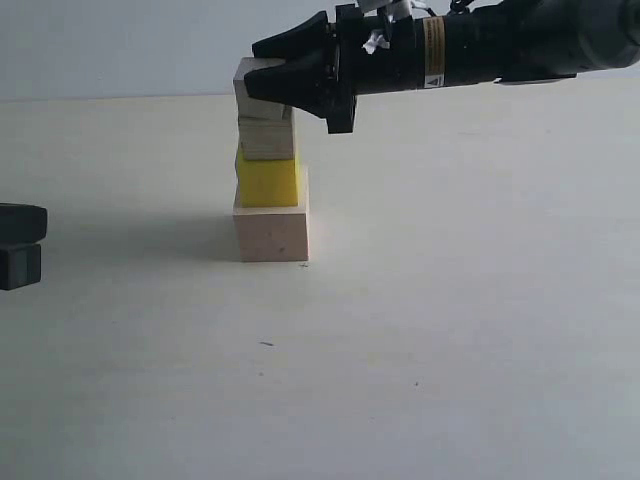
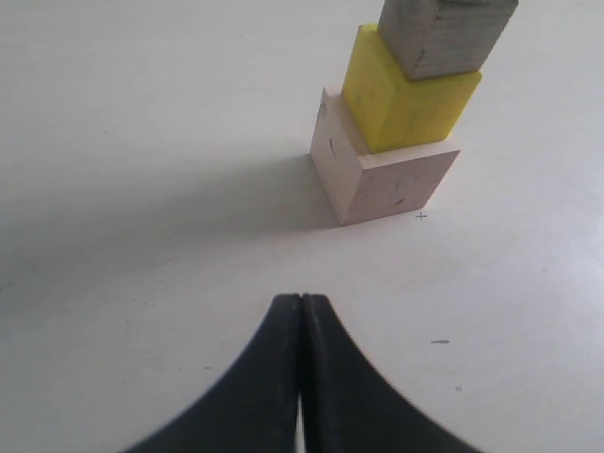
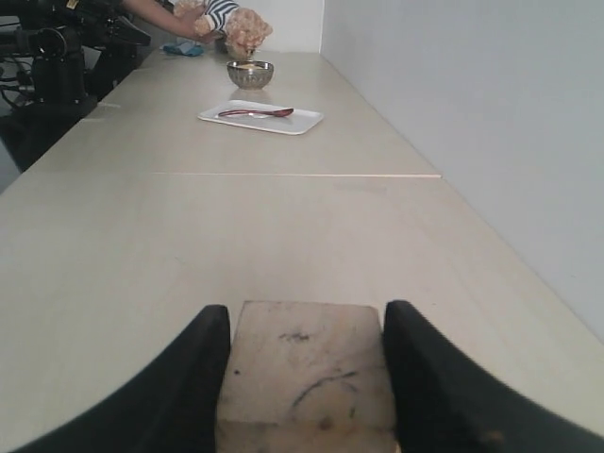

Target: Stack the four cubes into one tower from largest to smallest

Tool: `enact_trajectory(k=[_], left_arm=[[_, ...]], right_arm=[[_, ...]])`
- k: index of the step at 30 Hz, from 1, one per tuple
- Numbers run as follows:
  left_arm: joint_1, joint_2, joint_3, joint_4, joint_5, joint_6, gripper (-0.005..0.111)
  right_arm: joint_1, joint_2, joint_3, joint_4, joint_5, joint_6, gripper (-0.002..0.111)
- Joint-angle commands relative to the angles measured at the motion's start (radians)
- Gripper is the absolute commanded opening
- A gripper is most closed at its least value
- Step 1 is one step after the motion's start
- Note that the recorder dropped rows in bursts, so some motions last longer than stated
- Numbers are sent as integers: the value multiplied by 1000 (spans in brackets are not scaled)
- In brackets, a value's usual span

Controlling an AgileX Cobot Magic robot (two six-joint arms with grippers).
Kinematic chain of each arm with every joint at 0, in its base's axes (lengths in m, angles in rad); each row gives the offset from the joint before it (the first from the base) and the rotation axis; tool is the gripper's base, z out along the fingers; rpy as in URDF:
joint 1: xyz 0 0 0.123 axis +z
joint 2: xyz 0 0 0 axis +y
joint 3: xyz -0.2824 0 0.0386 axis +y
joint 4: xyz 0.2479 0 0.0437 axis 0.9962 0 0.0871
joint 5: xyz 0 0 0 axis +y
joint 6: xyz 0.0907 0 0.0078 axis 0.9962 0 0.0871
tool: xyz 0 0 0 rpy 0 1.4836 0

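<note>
Pale wood large cube (image 1: 272,232) at base on worktop (image 1: 450,350); yellow cube (image 1: 268,178) above, nearer base's left edge in exterior view; medium cube (image 1: 266,138), then small cube (image 3: 307,377) on top. Right pincer (image 1: 252,68) grasping small cube by side faces. Left pincer (image 2: 300,311) clenched, apart from large cube. Open worktop all round base.

Tbl (image 1: 450,350) open round tower (image 1: 268,180); R arm (image 1: 480,45) blocks top approach.
</note>
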Motion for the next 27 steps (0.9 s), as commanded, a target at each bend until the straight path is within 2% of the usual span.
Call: enact_trajectory(k=[1, 27], left_arm=[[-1, 3, 4, -4, -4, -6, 0], [-1, 3, 4, -22, -2, -6, 0]], right_arm=[[-13, 0, -6, 0, -7, -10, 20], [-13, 0, -24, -20, -25, -45, 20]])
